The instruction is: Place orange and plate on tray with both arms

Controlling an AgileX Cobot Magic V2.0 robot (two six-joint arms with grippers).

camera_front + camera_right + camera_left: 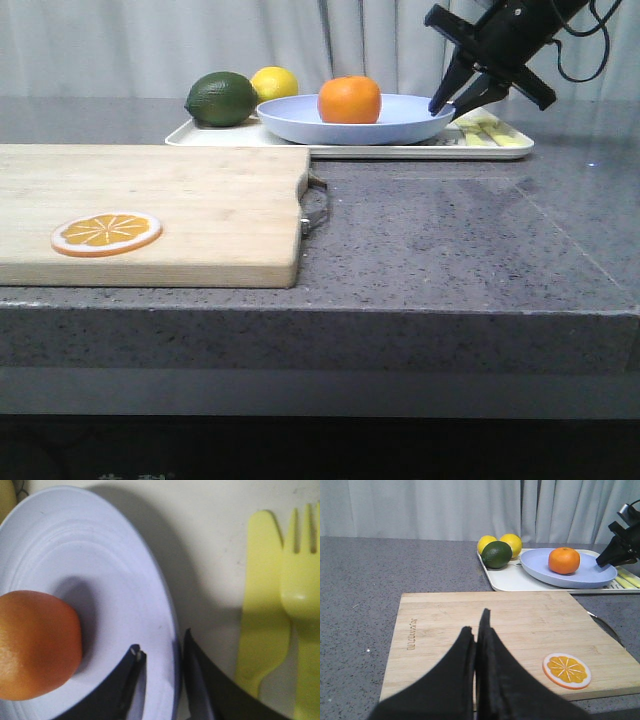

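Note:
The orange [349, 99] sits in the lavender-blue plate [400, 125], which rests on the cream tray [400, 150] at the back of the counter. My right gripper [447, 103] is at the plate's right rim. In the right wrist view its jaws [162, 655] straddle the rim of the plate [100, 555], one finger inside and one outside, with a gap showing, so it is open. The orange [35, 645] lies close to the inner finger. My left gripper [476, 622] is shut and empty above the wooden cutting board, well short of the tray [510, 580].
A wooden cutting board [150, 200] with a flat orange slice [106, 233] fills the front left. A green avocado [221, 99] and a lemon [274, 83] sit on the tray's left end. A yellow knife [262, 605] and fork [300, 590] lie on the tray beside the plate.

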